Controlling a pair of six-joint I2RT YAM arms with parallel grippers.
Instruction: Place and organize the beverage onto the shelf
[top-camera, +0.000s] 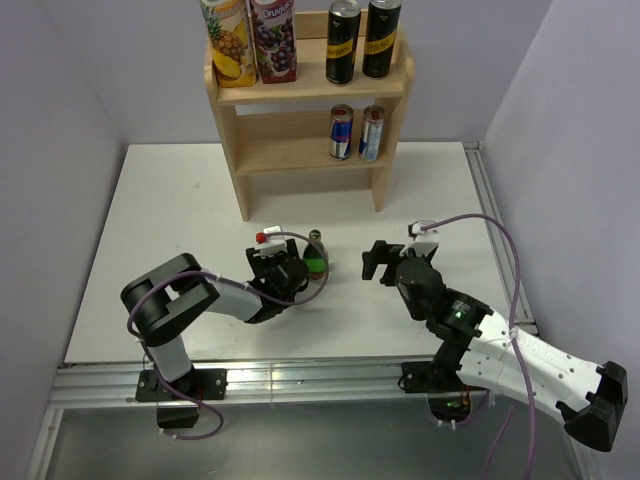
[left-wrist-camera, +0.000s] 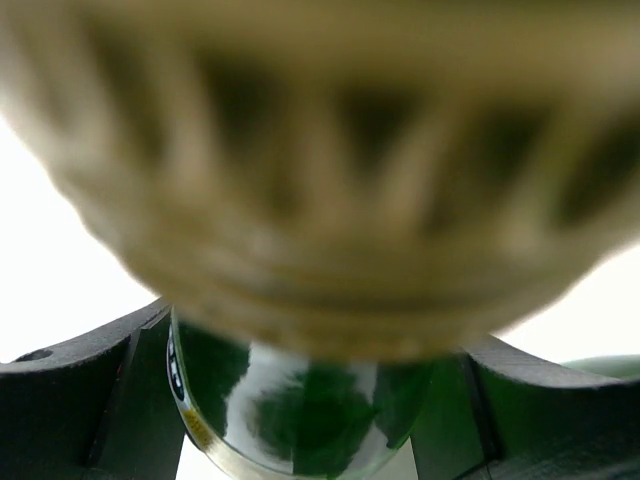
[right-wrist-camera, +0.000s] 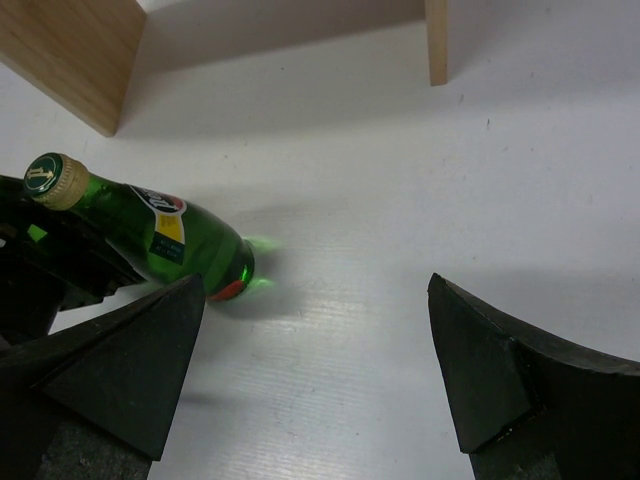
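A green glass bottle (top-camera: 317, 256) with a gold cap sits in front of the wooden shelf (top-camera: 300, 150). My left gripper (top-camera: 300, 266) is shut on it. In the left wrist view the blurred cap fills the top and the green body (left-wrist-camera: 310, 410) sits between my dark fingers (left-wrist-camera: 70, 400). In the right wrist view the bottle (right-wrist-camera: 170, 235) leans left, its base touching the table. My right gripper (top-camera: 374, 262) is open and empty to the right of the bottle, its fingers (right-wrist-camera: 130, 370) wide apart over bare table.
The shelf's top tier holds two juice cartons (top-camera: 250, 40) and two black cans (top-camera: 362, 38). The lower tier holds two energy drink cans (top-camera: 356, 132) at the right. The shelf's side panels (right-wrist-camera: 75, 50) stand just behind the bottle. Walls close in the table.
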